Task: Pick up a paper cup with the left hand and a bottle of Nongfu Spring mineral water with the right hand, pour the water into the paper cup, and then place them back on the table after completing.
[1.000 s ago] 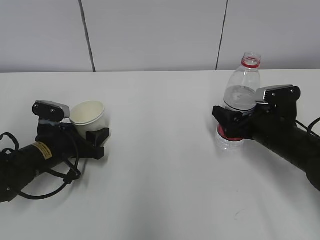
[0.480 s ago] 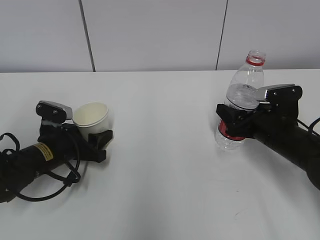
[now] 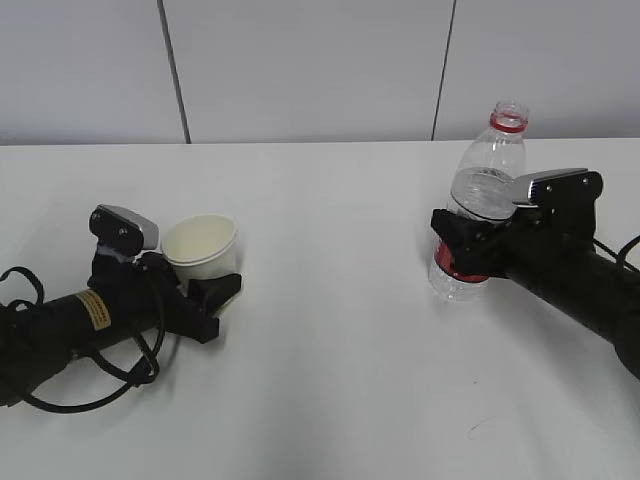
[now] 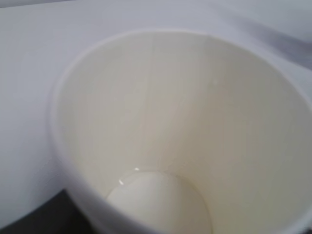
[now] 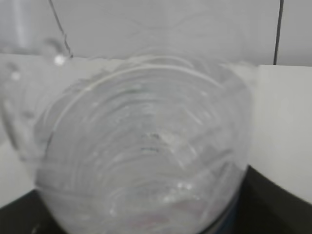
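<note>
While the white table (image 3: 330, 300) lies bare between the 2 arms, we see the paper cup (image 3: 201, 251) at the left, clamped between the fingers of the left hand (image 3: 205, 285). Its mouth opens upward, tipped slightly toward the left, its long axis near vertical. At the right, the right hand (image 3: 462, 248) has its fingers closed around the red-labelled waist of the bottle (image 3: 482, 196), which stands upright, capless neck pointing up, base at or just above the tabletop; we cannot tell which.
</note>
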Controlling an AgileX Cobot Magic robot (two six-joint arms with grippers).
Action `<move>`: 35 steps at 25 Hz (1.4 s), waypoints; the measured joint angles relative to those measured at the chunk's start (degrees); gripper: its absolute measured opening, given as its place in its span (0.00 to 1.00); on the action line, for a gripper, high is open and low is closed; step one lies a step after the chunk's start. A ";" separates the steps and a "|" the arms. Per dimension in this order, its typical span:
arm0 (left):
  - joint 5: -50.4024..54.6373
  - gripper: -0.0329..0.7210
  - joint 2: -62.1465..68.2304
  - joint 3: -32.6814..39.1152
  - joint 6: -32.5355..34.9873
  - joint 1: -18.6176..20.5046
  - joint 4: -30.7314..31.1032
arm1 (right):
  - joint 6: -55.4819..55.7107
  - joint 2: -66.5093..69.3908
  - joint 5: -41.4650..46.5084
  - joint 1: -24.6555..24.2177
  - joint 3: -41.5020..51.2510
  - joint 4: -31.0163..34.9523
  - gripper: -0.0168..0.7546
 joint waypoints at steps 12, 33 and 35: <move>0.28 0.57 -1.77 -0.15 -1.65 -2.60 6.04 | -2.25 -1.74 3.42 0.00 0.00 -3.04 0.66; 0.40 0.57 -1.83 -6.83 -4.92 -9.11 9.35 | -2.99 -4.69 8.89 0.00 0.00 -8.50 0.58; 0.53 0.57 -1.83 -6.83 -5.00 -9.13 9.35 | -3.27 -4.77 8.89 0.00 0.00 -9.22 0.58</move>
